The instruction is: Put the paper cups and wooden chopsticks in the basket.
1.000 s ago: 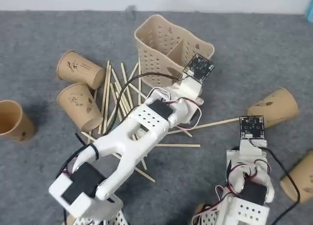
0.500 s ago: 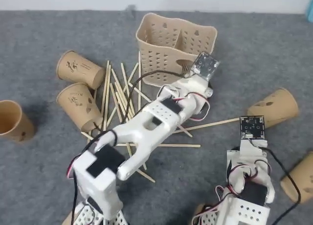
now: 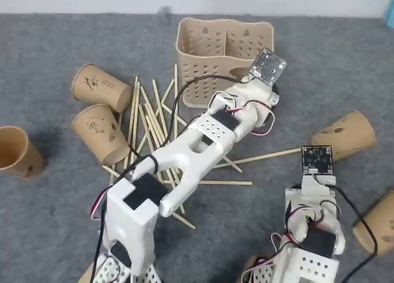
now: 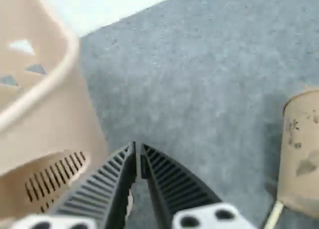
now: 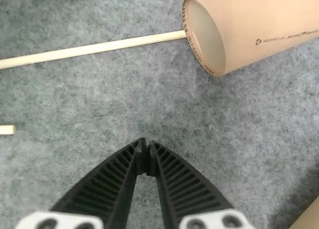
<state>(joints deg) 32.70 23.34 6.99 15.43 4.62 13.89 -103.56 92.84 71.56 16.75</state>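
The basket (image 3: 192, 80) was matt beige plastic, perforated. Left of it, the paper cups (image 3: 101, 87) were dull brown paper and the chopsticks (image 3: 134, 117) pale bare wood. The table covering (image 3: 55, 203) was rough grey felt-like cloth. The left gripper (image 4: 138, 148) was ribbed black plastic.

Reads as a robotics lab bench. Evidence:
- two white plastic arms, left arm (image 3: 203, 138) and right arm (image 3: 311, 240), with perforated shells and black servo blocks showing
- loose wires (image 3: 294, 226) looped outside the links, untidied
- bare camera boards (image 3: 269, 66) mounted at the wrists, no housings
- work surface is a plain grey felt-like mat (image 3: 345, 67) running up to a plain white wall (image 3: 184, 0)
- objects are cheap test props: cups (image 3: 100, 86) lying on their sides, chopsticks (image 3: 151, 120) strewn in a heap, one perforated basket (image 3: 225, 43)
- teal object (image 3: 391, 12) at the far corner, can't tell what it is
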